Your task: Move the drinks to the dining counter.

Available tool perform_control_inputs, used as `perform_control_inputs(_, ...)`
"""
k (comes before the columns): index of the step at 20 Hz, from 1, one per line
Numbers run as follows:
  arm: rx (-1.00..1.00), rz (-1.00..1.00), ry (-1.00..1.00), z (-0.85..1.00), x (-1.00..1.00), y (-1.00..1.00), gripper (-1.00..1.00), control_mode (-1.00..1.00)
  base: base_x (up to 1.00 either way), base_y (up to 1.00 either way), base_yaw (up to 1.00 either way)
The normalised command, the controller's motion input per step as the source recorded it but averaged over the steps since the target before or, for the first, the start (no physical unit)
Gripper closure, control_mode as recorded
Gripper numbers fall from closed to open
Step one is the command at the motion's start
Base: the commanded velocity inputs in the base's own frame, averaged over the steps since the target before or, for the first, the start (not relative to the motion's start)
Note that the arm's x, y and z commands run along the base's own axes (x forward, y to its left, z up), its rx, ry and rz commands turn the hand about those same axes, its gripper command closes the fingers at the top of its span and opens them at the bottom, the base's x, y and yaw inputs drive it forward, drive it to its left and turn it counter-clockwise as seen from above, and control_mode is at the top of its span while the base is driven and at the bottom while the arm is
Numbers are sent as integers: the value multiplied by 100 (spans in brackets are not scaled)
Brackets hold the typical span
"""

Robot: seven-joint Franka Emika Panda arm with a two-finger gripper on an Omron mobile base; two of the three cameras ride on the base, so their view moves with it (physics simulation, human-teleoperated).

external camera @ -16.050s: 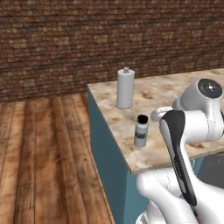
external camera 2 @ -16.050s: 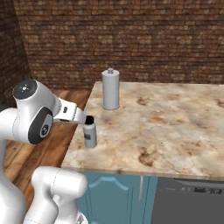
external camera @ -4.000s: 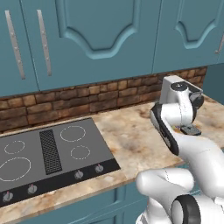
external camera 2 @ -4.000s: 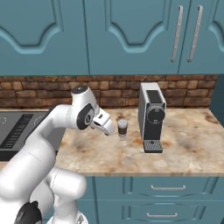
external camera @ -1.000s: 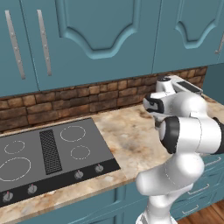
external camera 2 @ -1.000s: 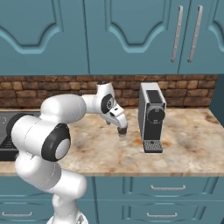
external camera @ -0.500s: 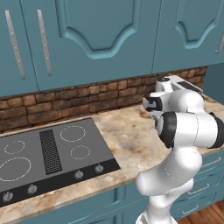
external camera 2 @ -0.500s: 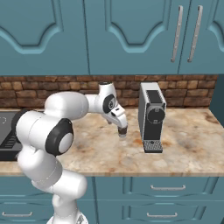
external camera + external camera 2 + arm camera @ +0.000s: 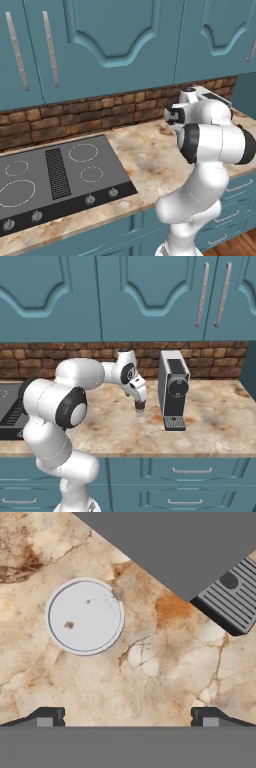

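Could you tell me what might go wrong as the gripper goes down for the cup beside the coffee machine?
In the hand view the cup sits off to one side of the open gripper, so a straight descent may miss it or tip it. The coffee machine stands close by, so a finger could strike it.

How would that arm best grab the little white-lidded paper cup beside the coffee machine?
Probably from straight above, fingers closing on opposite sides just below the round white-lidded paper cup's lid: it stands upright on the marble counter, clear of the grey coffee machine. The open gripper sits off-centre.
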Motion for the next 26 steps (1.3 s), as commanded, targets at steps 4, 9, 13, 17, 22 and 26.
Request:
perform_control_inputs(4,0,-2,0,-8,16,-1,-100,-100,0,0,0)
perform_control_inputs(9,1,-2,0,-5,12,-3,-100,-100,0,0,0)
perform_control_inputs(13,1,-2,0,-4,11,-7,-100,-100,0,0,0)
perform_control_inputs(17,0,-2,0,-11,13,-3,-100,-100,0,0,0)
perform_control_inputs(22,0,-2,0,-13,17,-1,-100,-100,0,0,0)
perform_control_inputs(26,0,-2,0,-8,19,-1,-100,-100,0,0,0)
